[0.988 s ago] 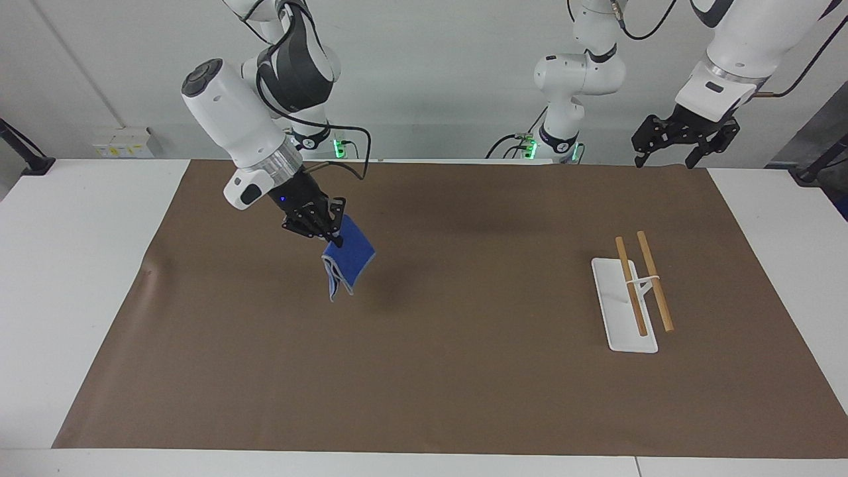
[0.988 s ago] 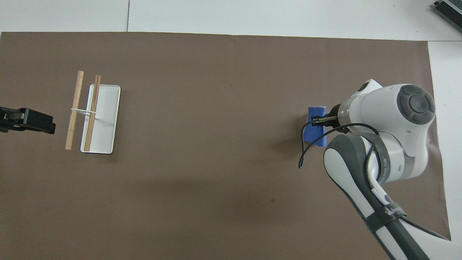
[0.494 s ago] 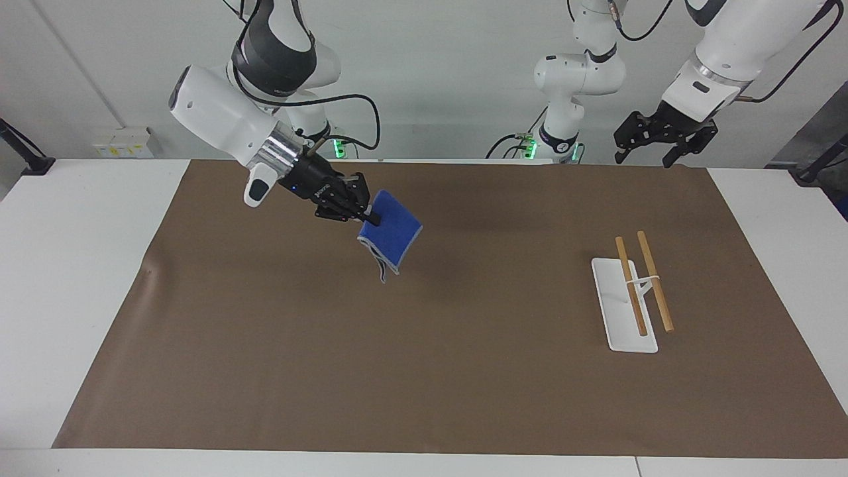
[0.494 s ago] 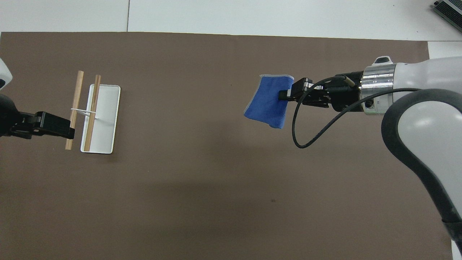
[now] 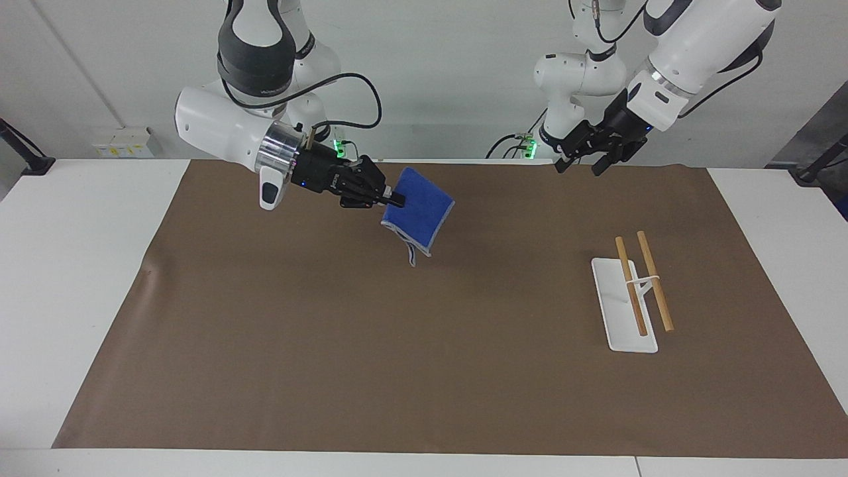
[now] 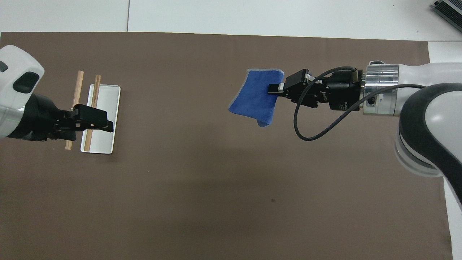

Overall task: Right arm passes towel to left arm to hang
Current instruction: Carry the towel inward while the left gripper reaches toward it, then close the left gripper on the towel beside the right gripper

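- The step in hand looks like the carry toward the hand-over: the right arm's black claw gripper (image 5: 392, 197) pinches one edge of the small bright blue terry towel with a pale grey border (image 5: 420, 212), and the cloth hangs free in the air over the brown table mat (image 5: 397, 371), drooping at about 5 o'clock from the fingertips in the facing view.
- In the overhead view the right gripper points toward 9 o'clock, so the towel (image 6: 255, 102) is held out toward the left arm's end of the table.
- The left arm's black claw gripper (image 5: 584, 163) is up in the air with its jaws wide and nothing in them; in the overhead view it covers the rack.
- A white flat-based rack with two pale wooden rails (image 5: 637, 285) stands on the mat toward the left arm's end, bare of cloth.
- Next, the two grippers probably need to meet over the mat's middle: the left one must close on a free towel edge before the right one lets go.
- Compared with a second ago, the towel has risen and travelled toward the middle, the right wrist has levelled out, and the left gripper has swung in toward it.
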